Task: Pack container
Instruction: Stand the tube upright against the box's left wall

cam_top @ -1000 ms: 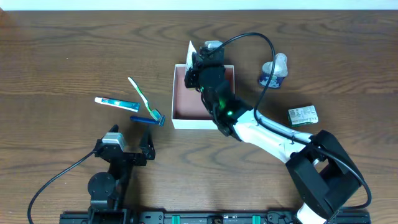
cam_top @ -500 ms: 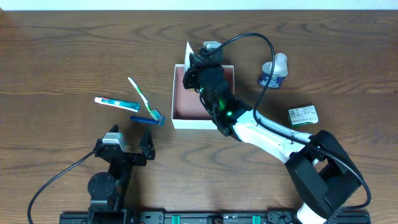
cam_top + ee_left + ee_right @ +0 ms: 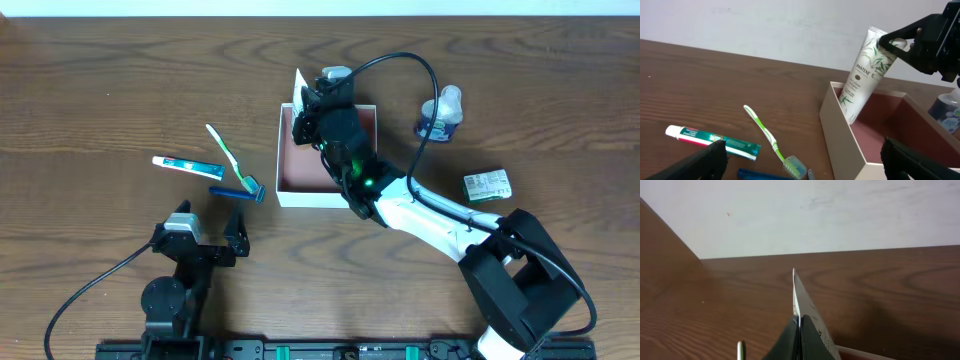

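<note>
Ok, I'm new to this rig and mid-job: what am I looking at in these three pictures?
Two robot arms with two-finger grippers work at a wooden table. One picture looks straight down from above; the other two come from a camera on each wrist. The right gripper is shut on the top of a white Pantene tube, which leans with its lower end inside a corner of the container, the shallow white-walled box. The right wrist picture looks along that tube's flat edge. The left gripper hangs open and empty; its dark fingers frame the left wrist picture. Loose on the table: a toothpaste tube, a green toothbrush, a blue razor, a small bottle and a packet.
</note>
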Controlling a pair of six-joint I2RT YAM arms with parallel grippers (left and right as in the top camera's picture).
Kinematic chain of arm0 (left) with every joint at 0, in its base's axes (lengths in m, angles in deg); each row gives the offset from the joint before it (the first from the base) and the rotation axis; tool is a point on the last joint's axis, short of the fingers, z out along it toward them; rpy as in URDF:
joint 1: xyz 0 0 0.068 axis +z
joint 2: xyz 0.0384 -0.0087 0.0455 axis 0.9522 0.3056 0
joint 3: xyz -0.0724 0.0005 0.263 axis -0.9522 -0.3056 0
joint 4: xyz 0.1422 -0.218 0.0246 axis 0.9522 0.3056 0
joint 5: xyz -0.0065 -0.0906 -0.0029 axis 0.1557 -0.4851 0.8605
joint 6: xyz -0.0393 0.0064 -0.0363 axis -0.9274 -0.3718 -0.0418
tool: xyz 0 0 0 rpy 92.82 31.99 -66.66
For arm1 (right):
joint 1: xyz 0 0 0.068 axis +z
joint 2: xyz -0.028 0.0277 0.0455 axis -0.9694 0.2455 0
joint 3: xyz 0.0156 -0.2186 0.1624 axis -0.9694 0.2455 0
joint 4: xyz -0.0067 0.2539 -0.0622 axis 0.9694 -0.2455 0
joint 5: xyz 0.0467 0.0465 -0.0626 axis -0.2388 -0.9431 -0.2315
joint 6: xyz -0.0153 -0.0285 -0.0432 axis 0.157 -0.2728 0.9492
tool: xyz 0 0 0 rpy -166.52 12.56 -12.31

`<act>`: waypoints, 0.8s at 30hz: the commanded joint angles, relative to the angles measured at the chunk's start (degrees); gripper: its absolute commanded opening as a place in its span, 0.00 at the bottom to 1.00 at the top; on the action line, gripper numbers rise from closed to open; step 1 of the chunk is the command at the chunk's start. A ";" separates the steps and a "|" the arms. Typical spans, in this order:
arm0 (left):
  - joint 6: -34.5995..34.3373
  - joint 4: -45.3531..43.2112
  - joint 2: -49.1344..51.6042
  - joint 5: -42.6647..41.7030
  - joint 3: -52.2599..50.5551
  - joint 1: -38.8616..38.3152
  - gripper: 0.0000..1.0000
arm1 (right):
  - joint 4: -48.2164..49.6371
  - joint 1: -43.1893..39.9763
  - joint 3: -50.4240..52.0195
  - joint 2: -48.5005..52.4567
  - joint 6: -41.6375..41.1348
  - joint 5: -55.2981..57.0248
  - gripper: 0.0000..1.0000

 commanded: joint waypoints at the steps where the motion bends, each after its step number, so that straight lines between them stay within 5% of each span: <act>1: -0.09 1.99 -0.09 -0.39 -0.98 0.28 0.98 | 0.85 1.55 -1.92 -0.15 0.83 -0.61 0.01; 4: -0.09 1.99 -0.09 -0.39 -0.98 0.28 0.98 | 1.11 1.55 -1.92 -0.15 1.31 -1.09 0.02; 7: -0.09 1.99 -0.09 -0.39 -0.98 0.31 0.98 | 1.11 1.55 -1.92 -0.15 1.57 -1.07 0.27; 9: -0.09 1.99 -0.09 -0.39 -0.98 0.31 0.98 | 1.27 1.55 -1.92 -0.15 2.32 -1.09 0.35; 24: -0.09 1.99 -0.09 -0.39 -0.98 0.31 0.98 | -1.25 1.57 -2.01 -8.33 7.72 -5.20 0.35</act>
